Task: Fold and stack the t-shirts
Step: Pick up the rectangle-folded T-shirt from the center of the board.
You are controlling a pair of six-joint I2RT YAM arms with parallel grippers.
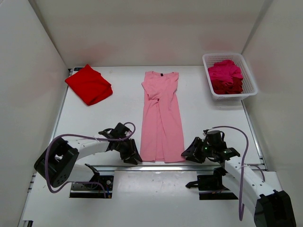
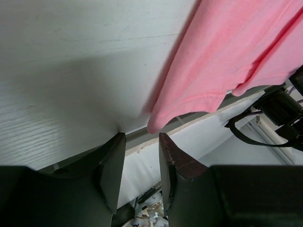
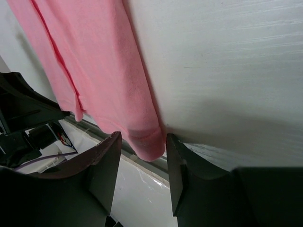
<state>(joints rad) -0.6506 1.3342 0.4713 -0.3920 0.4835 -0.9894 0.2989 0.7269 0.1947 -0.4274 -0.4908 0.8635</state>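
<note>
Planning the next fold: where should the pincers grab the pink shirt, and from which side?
Take the pink shirt by its two near hem corners, coming in low from the near edge of the table: left pincer on the left corner, right pincer on the right corner. It lies as a long narrow strip, collar far, hem nearest.
</note>
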